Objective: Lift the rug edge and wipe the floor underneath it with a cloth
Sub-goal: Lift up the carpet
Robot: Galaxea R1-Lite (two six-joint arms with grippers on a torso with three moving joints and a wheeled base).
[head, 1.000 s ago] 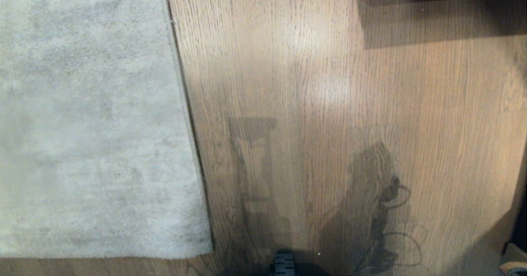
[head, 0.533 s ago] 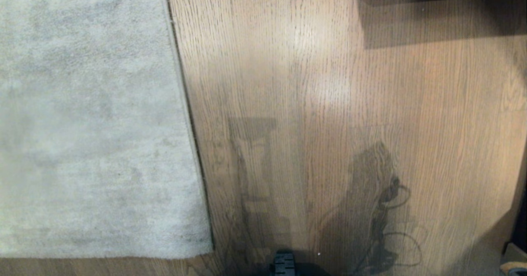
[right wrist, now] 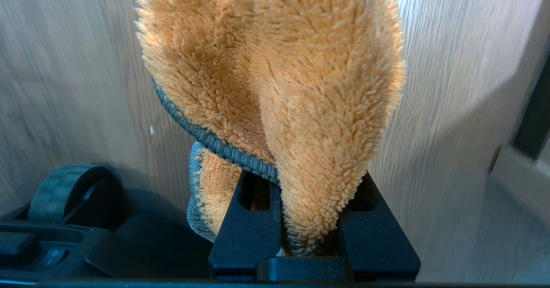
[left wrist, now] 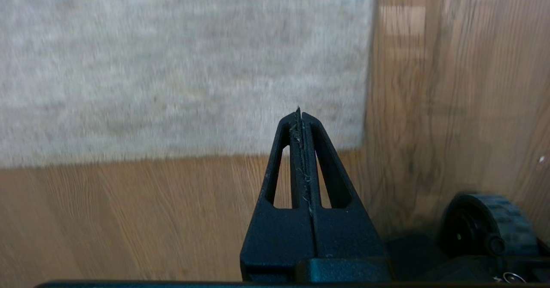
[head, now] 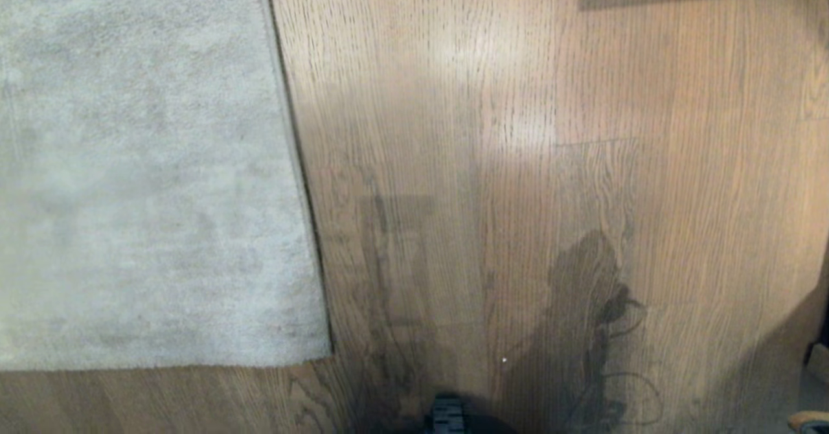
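Nearest the robot, the right end effector (right wrist: 307, 232) is clamped on the orange cloth (right wrist: 292, 86), which hangs down in a loose fold below the fingers with its grey hem (right wrist: 215, 144) curling to one side. In my judgement only a narrow pinch is gripped, so dragging it across wood could tug it free or leave a bunched wad that wipes a thin stripe. Beside it, the base wheel (right wrist: 64, 191) sits close to the hanging fabric; a trailing corner might snag there.

The left end effector (left wrist: 303, 159) has its fingers pressed together, empty, hanging above the floor (left wrist: 129, 219) just short of the rug's corner (left wrist: 361, 142). It must part before it can take the hem, and that hem is thin and flat, so the tips may skate over the pile instead of getting under it.

Farther out, the rug edge (head: 295, 162) lies flat along the oak planks (head: 518, 162). No part of the rug is lifted yet. A large rug may sag back onto the wiping arm if raised from one point.
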